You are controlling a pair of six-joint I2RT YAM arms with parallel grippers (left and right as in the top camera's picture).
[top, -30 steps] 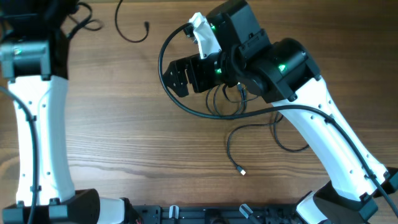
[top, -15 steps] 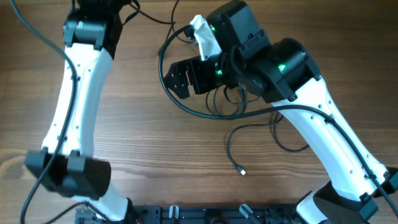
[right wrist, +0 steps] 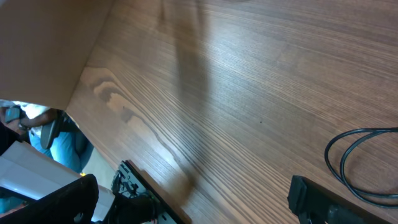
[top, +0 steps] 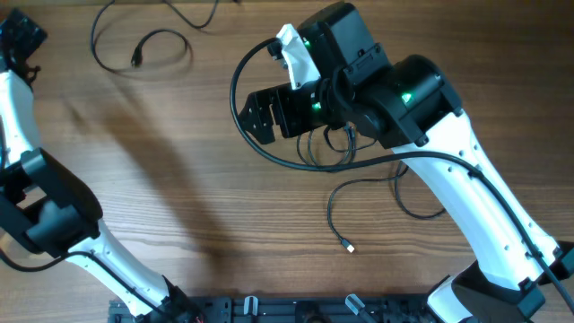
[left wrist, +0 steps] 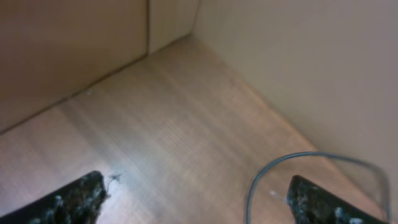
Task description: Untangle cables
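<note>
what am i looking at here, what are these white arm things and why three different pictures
These are two robot arms at a wooden table, set to untangle cables. The big picture is from a fixed camera above. The white and black arm on the right side of it is the robot's right arm; its gripper hangs over the table beside a bundle of looped thin black cables. A separate strand ending in a silvery plug lies below the bundle, and another loose cable lies at top left. The left arm is at the left edge. The other two pictures come from cameras on each wrist; the dark shapes at their bottom corners are that gripper's fingers, spread apart. Neither gripper holds anything.
</note>
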